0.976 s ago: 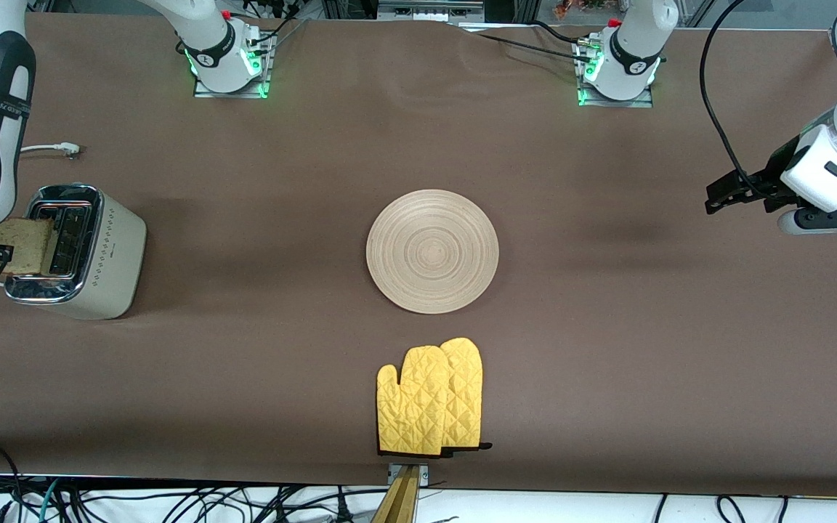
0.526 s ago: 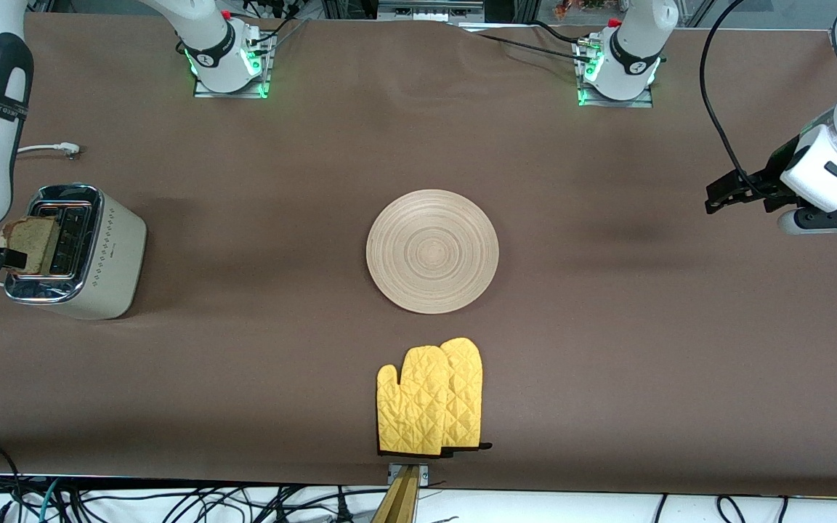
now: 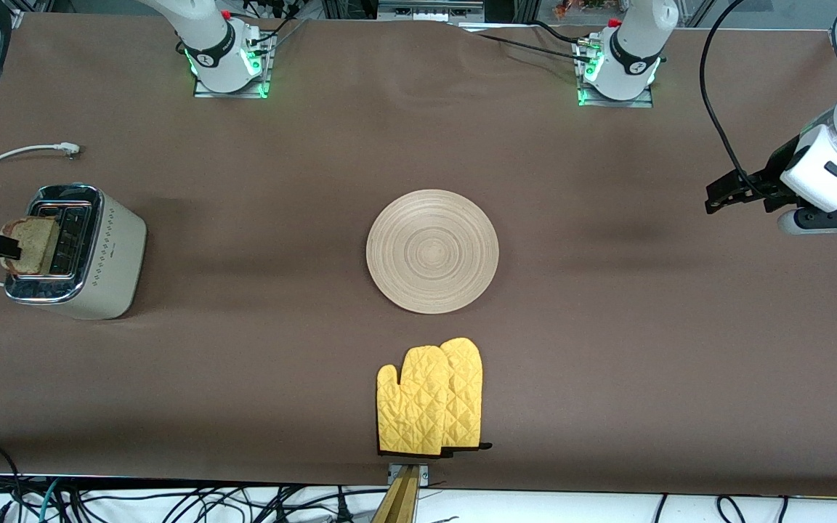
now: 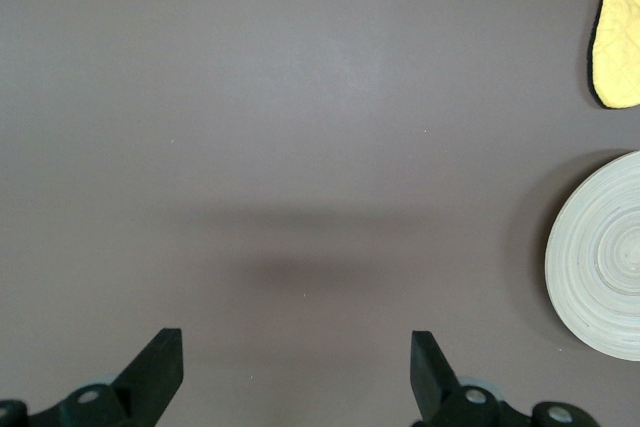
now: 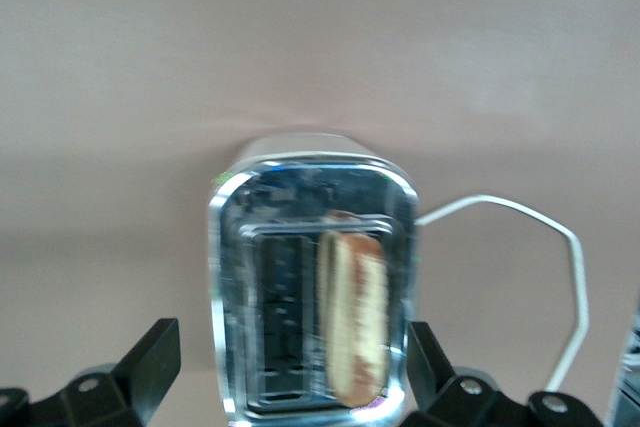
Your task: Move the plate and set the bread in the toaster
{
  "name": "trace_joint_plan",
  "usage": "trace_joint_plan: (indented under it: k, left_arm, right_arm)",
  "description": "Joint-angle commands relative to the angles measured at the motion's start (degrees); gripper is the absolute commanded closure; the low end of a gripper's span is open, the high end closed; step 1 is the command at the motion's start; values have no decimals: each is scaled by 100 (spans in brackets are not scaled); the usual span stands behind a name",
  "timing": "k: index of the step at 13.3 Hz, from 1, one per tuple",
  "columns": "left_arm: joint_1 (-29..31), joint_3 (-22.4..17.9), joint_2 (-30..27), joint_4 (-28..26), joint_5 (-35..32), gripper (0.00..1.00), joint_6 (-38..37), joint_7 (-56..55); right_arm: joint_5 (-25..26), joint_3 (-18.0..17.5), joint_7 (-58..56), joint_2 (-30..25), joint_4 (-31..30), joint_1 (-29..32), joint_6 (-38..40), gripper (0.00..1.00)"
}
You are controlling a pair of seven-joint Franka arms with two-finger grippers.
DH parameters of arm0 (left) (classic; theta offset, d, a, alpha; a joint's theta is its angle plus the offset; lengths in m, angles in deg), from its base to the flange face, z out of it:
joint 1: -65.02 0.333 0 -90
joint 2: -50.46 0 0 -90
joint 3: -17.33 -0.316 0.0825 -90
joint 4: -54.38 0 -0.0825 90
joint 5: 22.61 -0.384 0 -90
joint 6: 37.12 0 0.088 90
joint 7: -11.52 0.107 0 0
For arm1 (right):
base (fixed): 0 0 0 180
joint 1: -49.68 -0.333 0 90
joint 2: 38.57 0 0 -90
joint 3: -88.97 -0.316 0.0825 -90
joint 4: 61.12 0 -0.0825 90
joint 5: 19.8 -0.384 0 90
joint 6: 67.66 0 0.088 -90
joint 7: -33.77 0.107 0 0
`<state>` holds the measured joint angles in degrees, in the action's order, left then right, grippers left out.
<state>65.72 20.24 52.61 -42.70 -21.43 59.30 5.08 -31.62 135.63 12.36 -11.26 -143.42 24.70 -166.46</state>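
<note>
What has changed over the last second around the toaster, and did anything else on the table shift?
The right gripper let go of the light-brown bread slice, which dropped lower into a slot of the cream-white chrome-topped toaster; the gripper now stands open above it and the arm has pulled back. The round wooden plate, yellow oven mitts and waiting open left gripper stayed put.

light: bright, even | shadows: soft | glare: toaster [image 5: 312, 287] chrome | blur: right wrist view
</note>
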Motion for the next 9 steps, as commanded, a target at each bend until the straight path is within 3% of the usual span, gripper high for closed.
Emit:
trace_joint_plan:
  k: [1, 6, 7, 9]
  left_arm:
    - [9, -10, -30, 85, 119, 0, -123, 28]
    - [9, -10, -30, 85, 119, 0, -123, 28]
    - [9, -10, -39, 85, 119, 0, -123, 28]
    - [9, -10, -30, 85, 119, 0, -123, 28]
  right_arm:
    - [-260, 2, -74, -6, 65, -296, 116, 0]
    - [-479, -25, -30, -67, 65, -578, 230, 0]
    - [-471, -207, -21, -190, 47, -535, 230, 0]
    - [-296, -1223, 83, -593, -84, 164, 221, 0]
